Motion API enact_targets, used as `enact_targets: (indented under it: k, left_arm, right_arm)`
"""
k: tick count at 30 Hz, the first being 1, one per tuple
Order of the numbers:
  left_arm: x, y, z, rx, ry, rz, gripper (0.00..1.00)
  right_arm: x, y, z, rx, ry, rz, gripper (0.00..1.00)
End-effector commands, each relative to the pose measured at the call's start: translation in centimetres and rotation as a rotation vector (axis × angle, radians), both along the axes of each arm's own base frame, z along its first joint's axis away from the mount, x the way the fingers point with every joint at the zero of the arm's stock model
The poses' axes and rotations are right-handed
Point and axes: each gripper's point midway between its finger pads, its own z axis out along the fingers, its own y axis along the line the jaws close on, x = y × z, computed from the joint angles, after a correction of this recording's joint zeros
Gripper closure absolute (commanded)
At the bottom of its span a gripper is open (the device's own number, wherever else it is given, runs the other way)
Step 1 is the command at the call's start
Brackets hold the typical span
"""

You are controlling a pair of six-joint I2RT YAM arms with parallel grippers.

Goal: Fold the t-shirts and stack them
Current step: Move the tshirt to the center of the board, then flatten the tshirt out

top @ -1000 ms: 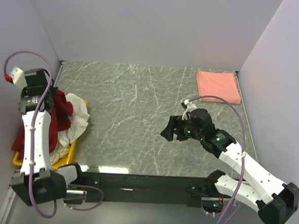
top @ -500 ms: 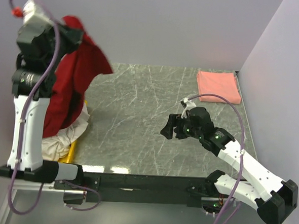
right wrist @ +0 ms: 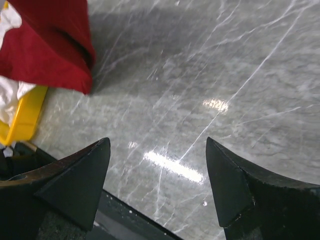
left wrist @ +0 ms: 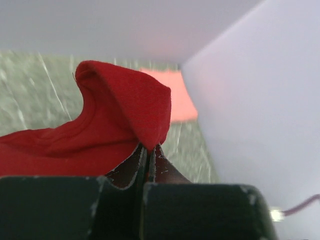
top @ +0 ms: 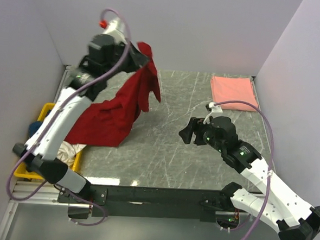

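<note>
1. Pale lilac walls close in a grey-green marble table in the top external view. The left gripper is raised above the table's far left part, clenched on a corner of the dark red t-shirt, which hangs down from it and spreads over the table's left side. Below it, a yellow bin at the left edge holds the cream-white t-shirt and the blue t-shirt. The salmon-pink t-shirt lies folded in the far right corner. The right gripper hovers over the table's middle, released and holding nothing.
2. Left wrist view: the left gripper pinches a fold of the dark red t-shirt, jaws pressed together. The salmon-pink t-shirt shows behind it.
3. Right wrist view: the right gripper has its fingers spread wide above bare table. The dark red t-shirt, the cream-white t-shirt and the yellow bin sit at upper left.
</note>
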Motion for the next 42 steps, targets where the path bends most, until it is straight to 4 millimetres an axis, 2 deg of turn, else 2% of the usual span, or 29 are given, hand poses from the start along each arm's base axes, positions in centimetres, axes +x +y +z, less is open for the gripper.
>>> enact_targets:
  k: [1, 2, 4, 5, 7, 8, 10, 11, 13, 15, 16, 17, 19, 20, 22, 24, 27, 30, 32, 33, 34, 35, 36, 37, 38, 39, 40, 41, 42]
  left_arm:
    - [1.2, -5.4, -4.3, 0.010, 0.053, -0.139, 0.99]
    - [1.4, -8.1, -7.2, 0.042, 0.106, -0.191, 0.99]
    - [0.9, -11.1, -9.2, 0.064, 0.144, -0.277, 1.00]
    - [0.2, -13.9, -11.9, 0.096, 0.188, -0.334, 0.99]
    - [-0.4, -16.5, -13.0, 0.109, 0.203, -0.386, 0.99]
    - [-1.1, -18.6, -15.2, 0.128, 0.237, -0.432, 0.99]
    - [-1.9, -20.8, -15.4, 0.098, 0.243, -0.507, 0.97]
    - [-2.1, -22.2, -17.1, 0.104, 0.271, -0.533, 0.96]
    - [-2.1, -23.5, -17.2, 0.083, 0.278, -0.574, 0.95]
    - [-1.6, -24.7, -19.2, 0.082, 0.314, -0.598, 0.94]
    - [-1.3, -25.3, -18.4, 0.068, 0.295, -0.611, 0.93]
    - [-1.2, -26.1, -19.8, 0.066, 0.320, -0.641, 0.92]
    - [-1.1, -27.2, -18.9, 0.028, 0.311, -0.678, 0.92]
    - [-0.9, -27.8, -20.5, 0.032, 0.343, -0.693, 0.92]
    - [-0.6, -28.5, -20.1, 0.011, 0.334, -0.709, 0.91]
    - [-0.3, -29.1, -21.1, 0.005, 0.344, -0.726, 0.85]
    - [0.8, -28.8, -22.0, -0.007, 0.350, -0.715, 0.66]
    - [2.1, -26.8, -23.5, -0.007, 0.381, -0.662, 0.45]
    - [3.0, -24.8, -21.9, -0.004, 0.350, -0.612, 0.36]
    - [3.4, -23.6, -23.3, 0.031, 0.367, -0.563, 0.35]
    - [3.6, -22.7, -23.2, 0.043, 0.365, -0.528, 0.34]
    - [3.9, -21.0, -21.1, 0.042, 0.333, -0.482, 0.33]
    - [3.8, -19.5, -22.8, 0.078, 0.368, -0.429, 0.33]
    - [4.1, -17.3, -21.1, 0.097, 0.342, -0.336, 0.33]
    - [4.5, -15.4, -21.4, 0.118, 0.352, -0.260, 0.35]
    - [3.7, -13.5, -23.9, 0.155, 0.414, -0.197, 0.37]
    - [3.8, -10.8, -22.5, 0.169, 0.389, -0.098, 0.42]
    - [3.3, -9.3, -22.9, 0.180, 0.404, -0.049, 0.44]
    - [2.2, -7.5, -25.2, 0.223, 0.448, -0.009, 0.46]
  right_arm:
    - [1.1, -1.1, 2.4, 0.025, -0.079, -0.089, 0.17]
    - [1.2, -1.4, 2.3, 0.022, -0.078, -0.107, 0.17]
    - [1.7, -2.0, 2.1, 0.001, -0.084, -0.148, 0.18]
    - [1.8, -2.3, 1.7, -0.011, -0.076, -0.165, 0.18]
    - [2.2, -3.1, 1.1, -0.042, -0.076, -0.211, 0.18]
    - [2.3, -3.3, 0.8, -0.049, -0.067, -0.226, 0.18]
    - [2.4, -3.8, -0.1, -0.066, -0.055, -0.250, 0.18]
    - [2.5, -3.7, -0.3, -0.057, -0.050, -0.256, 0.18]
    - [2.4, -3.8, -1.6, -0.068, -0.024, -0.262, 0.18]
    - [2.5, -3.7, -2.5, -0.071, -0.002, -0.272, 0.18]
    - [2.6, -3.8, -2.9, -0.074, 0.004, -0.277, 0.18]
    - [2.7, -3.9, -3.6, -0.085, 0.015, -0.286, 0.18]
    - [2.9, -4.1, -4.1, -0.095, 0.026, -0.301, 0.18]
    - [3.1, -4.3, -4.6, -0.108, 0.036, -0.314, 0.18]
    - [3.3, -4.5, -5.0, -0.118, 0.045, -0.329, 0.18]
    - [3.5, -5.1, -5.8, -0.135, 0.057, -0.356, 0.18]
    - [4.0, -6.3, -6.8, -0.155, 0.065, -0.401, 0.18]
    - [4.8, -7.6, -8.2, -0.143, 0.115, -0.424, 0.18]
    - [5.5, -7.9, -8.9, -0.122, 0.139, -0.425, 0.18]
    - [5.9, -8.7, -9.1, -0.112, 0.148, -0.448, 0.18]
    - [6.0, -8.6, -9.3, -0.104, 0.155, -0.442, 0.18]
    - [6.4, -8.8, -9.7, -0.107, 0.163, -0.449, 0.18]
    - [6.7, -8.8, -9.8, -0.106, 0.167, -0.453, 0.18]
    - [7.0, -9.2, -10.0, -0.107, 0.174, -0.467, 0.18]
    - [7.3, -9.3, -10.3, -0.108, 0.185, -0.473, 0.18]
    - [7.5, -9.4, -10.5, -0.099, 0.191, -0.477, 0.18]
    - [7.7, -9.7, -10.8, -0.078, 0.209, -0.483, 0.19]
    - [7.9, -9.5, -11.3, -0.068, 0.223, -0.476, 0.19]
    - [8.0, -9.6, -11.7, -0.060, 0.235, -0.476, 0.19]
